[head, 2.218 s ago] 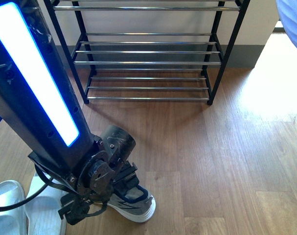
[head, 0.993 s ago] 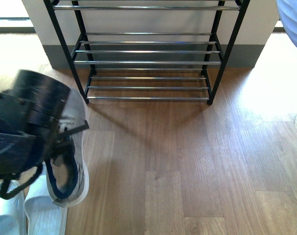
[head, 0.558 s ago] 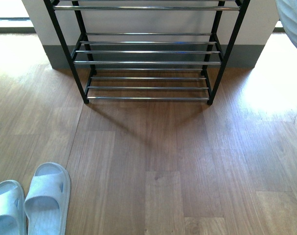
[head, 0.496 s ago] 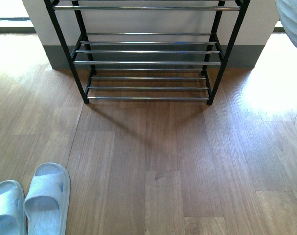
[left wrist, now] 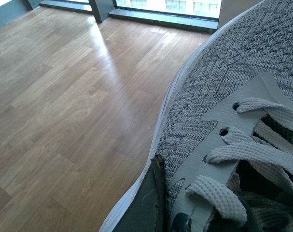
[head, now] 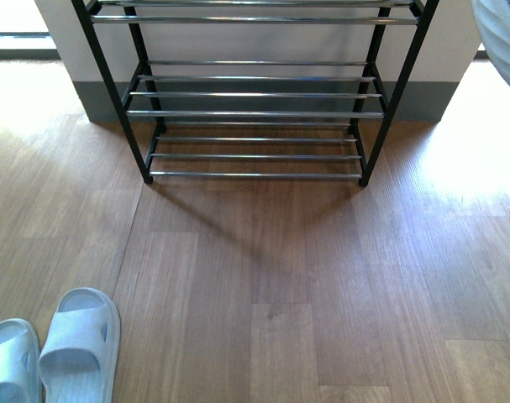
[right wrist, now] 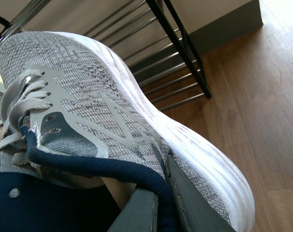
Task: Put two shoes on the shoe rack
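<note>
The left arm that filled the front view two seconds ago has gone from it, taking its sneaker along, and the rack and slides now sit slightly lower in the front picture than half a second ago. In that view the pale blue slides (head: 49,353) lie side by side on the wood floor (head: 322,277) at 7 o'clock, toes toward the wall and partly cut by the frame edge. The rack (head: 255,112) stands against the wall at 12 o'clock, and the chrome bars of the tiers in view are bare. A pale ribbed object (head: 500,38) pokes in at 1 o'clock; what it is cannot be told. No arm shows in the front view. The left wrist view shows the left end effector (left wrist: 163,212) pinching a grey knit sneaker (left wrist: 218,82), one dark finger (left wrist: 146,208) flat against its outer side beside the white laces (left wrist: 243,154), with floor beyond it. The right wrist view shows the right end effector (right wrist: 160,203) pinching the other sneaker (right wrist: 88,92) at its navy collar (right wrist: 88,166), a grey finger on each side, white sole turned toward the rack, whose lower tiers stand near behind it.
</note>
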`<action>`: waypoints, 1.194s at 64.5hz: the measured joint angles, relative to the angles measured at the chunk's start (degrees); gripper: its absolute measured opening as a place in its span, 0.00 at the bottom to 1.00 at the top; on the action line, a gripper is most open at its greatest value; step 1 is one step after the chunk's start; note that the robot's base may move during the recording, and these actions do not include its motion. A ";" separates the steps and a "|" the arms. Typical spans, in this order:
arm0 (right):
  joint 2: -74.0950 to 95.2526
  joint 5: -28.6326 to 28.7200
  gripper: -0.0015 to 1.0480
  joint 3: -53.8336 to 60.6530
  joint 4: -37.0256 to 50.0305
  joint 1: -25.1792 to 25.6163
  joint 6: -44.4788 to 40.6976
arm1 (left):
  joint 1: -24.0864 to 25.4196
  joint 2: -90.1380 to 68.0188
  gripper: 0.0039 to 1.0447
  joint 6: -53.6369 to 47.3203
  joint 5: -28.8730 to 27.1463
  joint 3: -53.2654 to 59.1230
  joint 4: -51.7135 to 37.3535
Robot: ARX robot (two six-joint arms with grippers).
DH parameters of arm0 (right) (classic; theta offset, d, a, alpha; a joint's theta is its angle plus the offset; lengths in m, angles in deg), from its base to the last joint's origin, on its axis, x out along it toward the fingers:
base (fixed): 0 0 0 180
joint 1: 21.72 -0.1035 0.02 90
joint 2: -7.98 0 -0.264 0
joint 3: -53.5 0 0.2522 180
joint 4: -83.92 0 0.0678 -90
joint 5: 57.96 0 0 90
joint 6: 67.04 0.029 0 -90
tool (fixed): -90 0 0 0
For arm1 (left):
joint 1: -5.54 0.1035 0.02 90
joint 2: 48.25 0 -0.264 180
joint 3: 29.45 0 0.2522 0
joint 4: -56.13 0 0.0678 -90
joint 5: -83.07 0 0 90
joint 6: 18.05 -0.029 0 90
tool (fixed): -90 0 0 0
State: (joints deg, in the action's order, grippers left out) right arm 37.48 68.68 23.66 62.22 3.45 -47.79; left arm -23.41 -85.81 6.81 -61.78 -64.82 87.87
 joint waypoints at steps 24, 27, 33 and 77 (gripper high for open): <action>0.02 -0.04 0.02 0.00 0.00 0.00 0.00 | 0.00 -0.04 0.01 0.00 0.02 0.00 0.00; 0.04 -0.28 0.02 0.02 0.00 0.00 0.00 | -0.02 -0.07 0.01 0.00 0.11 0.00 0.00; 0.00 -0.61 0.02 0.04 0.00 0.04 -0.02 | -0.09 -0.04 0.01 0.00 0.39 0.00 0.00; 0.02 0.02 0.02 0.09 0.00 -0.02 -0.13 | -0.09 -0.11 0.01 0.00 -0.02 0.04 0.00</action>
State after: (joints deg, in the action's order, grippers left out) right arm 37.50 68.70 23.75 62.22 3.43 -47.93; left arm -23.50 -85.92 6.81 -61.80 -64.77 87.87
